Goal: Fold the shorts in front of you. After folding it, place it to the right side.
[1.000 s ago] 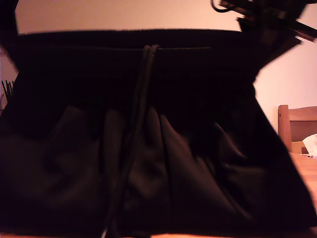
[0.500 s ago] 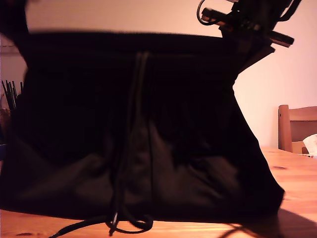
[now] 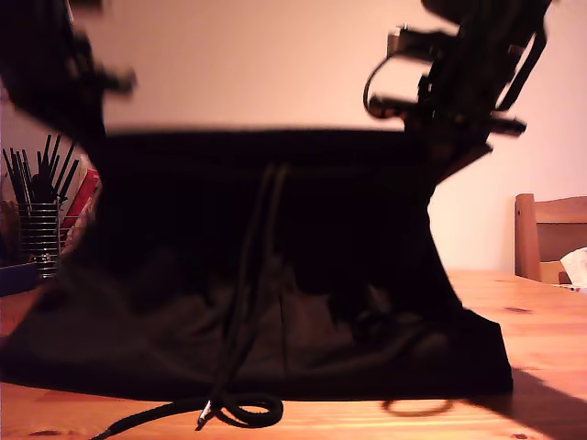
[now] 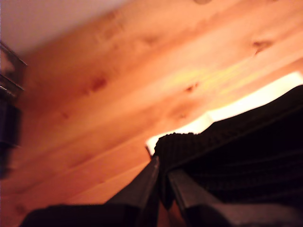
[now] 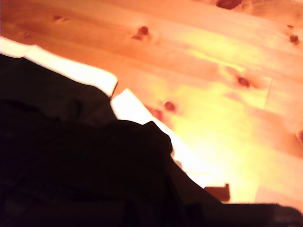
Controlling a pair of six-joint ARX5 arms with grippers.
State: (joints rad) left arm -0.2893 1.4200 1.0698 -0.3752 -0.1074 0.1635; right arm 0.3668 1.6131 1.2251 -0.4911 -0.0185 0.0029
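Observation:
The black shorts (image 3: 275, 229) hang by the waistband, held up at both top corners, with the legs bunched on the wooden table (image 3: 541, 312). The drawstring (image 3: 240, 408) runs down the middle and coils on the table in front. One arm (image 3: 459, 82) holds the corner on the exterior view's right, another arm (image 3: 55, 73) the corner on its left. My first gripper (image 4: 161, 163) is shut on a ribbed waistband corner of the shorts (image 4: 236, 156). In the second wrist view the shorts (image 5: 80, 161) drape over my second gripper and hide its fingers.
A mesh pen holder (image 3: 37, 234) with dark sticks stands on the exterior view's left behind the shorts. A wooden chair back (image 3: 550, 234) and something white (image 3: 576, 266) show on that view's right. Bare table lies to the right of the shorts.
Both arms have come down with the shorts. The waistband is lower, the legs have settled onto the table, and the drawstring end now lies coiled on the wood.

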